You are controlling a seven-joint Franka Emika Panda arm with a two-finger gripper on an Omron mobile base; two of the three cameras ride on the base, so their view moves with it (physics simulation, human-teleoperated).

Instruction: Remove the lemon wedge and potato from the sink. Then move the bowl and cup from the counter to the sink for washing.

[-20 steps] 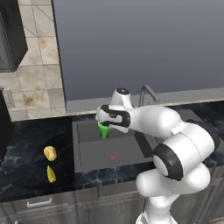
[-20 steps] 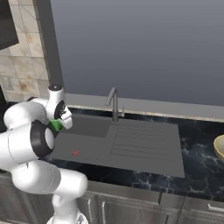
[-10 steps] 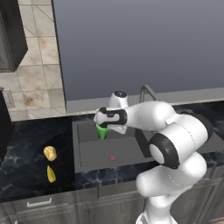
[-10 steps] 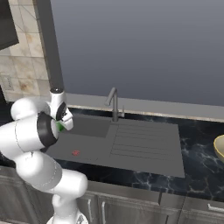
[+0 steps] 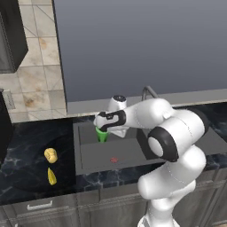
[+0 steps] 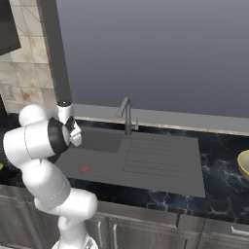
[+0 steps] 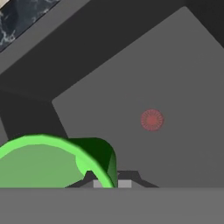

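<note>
Over the sink [image 5: 88,153], at its back-left corner, the gripper [image 5: 103,129] has the cup [image 5: 102,135] pinched at the rim, fingers clamped narrow on the green wall. In the hand view the cup [image 7: 52,162] sits right at the fingertips, rim facing the camera, with the basin floor and red drain [image 7: 152,120] beyond it.

Change over the last second: the elbow has swung up and round and the forearm has reached further left. The cup has stayed over the back-left part of the basin, perhaps a little lower. No release yet; the grip is unchanged.

The cup base does not touch the basin floor. It hangs well above it, roughly upright.

Task state, judged from the layout:
- potato [image 5: 51,154] and lemon wedge [image 5: 52,176] both lie on the dark counter left of the sink, well apart from the basin, so removal is done.
- cup is in transit and effectively inside the sink footprint; placement is not finished yet.
- bowl [image 6: 244,164] is on the counter far right, at the edge of the right base view, untouched.

Likely next: lower the cup a good way further, open, retract, then go for the bowl. Main risk is the cup tipping if it is let go while tilted.
</note>
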